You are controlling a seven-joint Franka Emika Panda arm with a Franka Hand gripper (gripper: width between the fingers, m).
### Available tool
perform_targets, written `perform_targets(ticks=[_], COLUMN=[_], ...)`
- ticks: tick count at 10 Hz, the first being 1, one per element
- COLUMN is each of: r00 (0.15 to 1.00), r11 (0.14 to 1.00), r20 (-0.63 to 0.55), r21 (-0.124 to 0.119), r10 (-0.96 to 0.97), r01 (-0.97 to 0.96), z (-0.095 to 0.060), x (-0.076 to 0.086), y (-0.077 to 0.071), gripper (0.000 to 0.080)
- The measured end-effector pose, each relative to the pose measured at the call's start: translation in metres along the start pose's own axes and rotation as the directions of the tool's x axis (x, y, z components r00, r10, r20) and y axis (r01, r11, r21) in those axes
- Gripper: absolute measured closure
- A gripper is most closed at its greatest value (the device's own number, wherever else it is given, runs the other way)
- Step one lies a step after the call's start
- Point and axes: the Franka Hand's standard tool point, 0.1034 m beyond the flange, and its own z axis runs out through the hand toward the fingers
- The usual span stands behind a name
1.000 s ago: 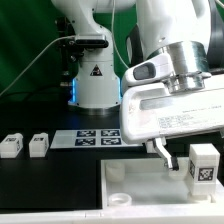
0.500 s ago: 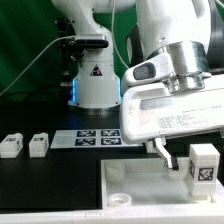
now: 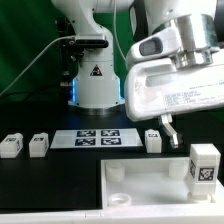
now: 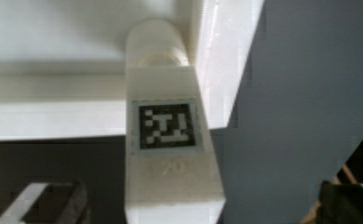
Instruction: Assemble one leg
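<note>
- The square white tabletop (image 3: 140, 180) lay flat on the black counter (image 3: 50, 190), filling the lower middle and lower right of the exterior view.
- The leg (image 3: 203, 165) stood upright at the lower right of that view, on the tabletop's corner. In the wrist view the leg (image 4: 165, 125) rose out of the white panel, tag face toward the camera. Whether it was fully seated could not be told.
- Judged as a small block of hard plastic, it would be light and stiff, with smooth, rather slippery faces. The best hold would be across two opposite flat sides, in the upper half, clear of the tabletop.
- The end effector (image 3: 168, 130) hung at right of centre, above and beside the leg without touching it. Its fingers appeared spread and had hold of nothing.
- Loose legs (image 3: 39, 145) lay further back: two at middle left, a third (image 3: 153, 141) just beside the marker board (image 3: 100, 137).
- Farthest off, at upper centre, stood the arm's base (image 3: 95, 85).
</note>
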Motion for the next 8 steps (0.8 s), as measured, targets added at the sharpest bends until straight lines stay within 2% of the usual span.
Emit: perform_targets(ticks=[1,2,3,4,5,8], r00=[0.994,0.985,0.958,0.940,0.953,0.952], r11=[1.000,1.000,1.000,0.999,1.000,1.000], r20=[0.107,0.169,0.286,0.341,0.302,0.305], r21=[0.009,0.009,0.009,0.011,0.011,0.010], r10=[0.010,0.020,0.021,0.028,0.025,0.025], r01=[-0.011,-0.021,-0.025,-0.034,-0.029,-0.030], z=[-0.006,-0.005,-0.005,-0.006,-0.003,-0.002], x=[0.007,0.015,0.015,0.021,0.025,0.023], y=[-0.002,0.003,0.012,0.014,0.012,0.013], gripper=[0.0151,0.0151,0.0151,0.0151,0.0151,0.0151])
